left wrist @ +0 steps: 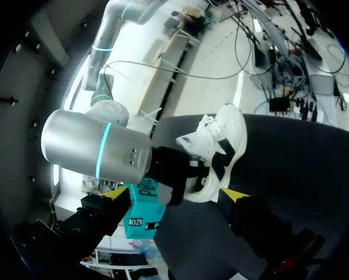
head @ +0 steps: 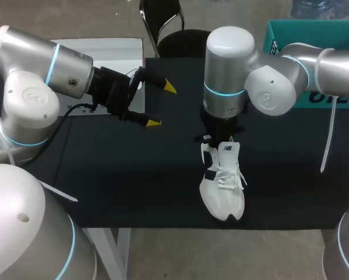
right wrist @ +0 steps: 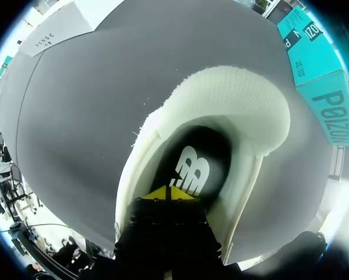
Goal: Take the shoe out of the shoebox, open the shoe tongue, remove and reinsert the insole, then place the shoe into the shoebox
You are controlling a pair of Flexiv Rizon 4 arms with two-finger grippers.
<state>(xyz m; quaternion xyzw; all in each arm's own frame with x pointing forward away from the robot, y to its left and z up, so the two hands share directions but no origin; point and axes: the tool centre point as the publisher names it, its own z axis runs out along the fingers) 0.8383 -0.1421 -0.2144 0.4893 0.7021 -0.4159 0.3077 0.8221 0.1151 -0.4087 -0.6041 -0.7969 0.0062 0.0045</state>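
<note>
A white shoe (head: 224,184) stands upright on the dark table (head: 127,175), toe toward the front edge. My right gripper (head: 220,138) points straight down into its heel opening. In the right wrist view its yellow tips (right wrist: 170,193) are pressed together, shut, inside the padded collar (right wrist: 238,99) and just over the black insole (right wrist: 191,166). Whether they pinch the insole is hidden. My left gripper (head: 162,105) hovers wide open, left of the shoe and above the table, holding nothing. From the left wrist view the shoe (left wrist: 224,137) lies ahead of the open left gripper (left wrist: 174,195).
The teal shoebox (head: 314,64) stands at the back right, behind my right arm, and shows as a teal shoebox (right wrist: 323,99) beyond the shoe's heel. A white box (head: 107,58) lies at the back left. A white strap (head: 328,137) hangs from the right arm.
</note>
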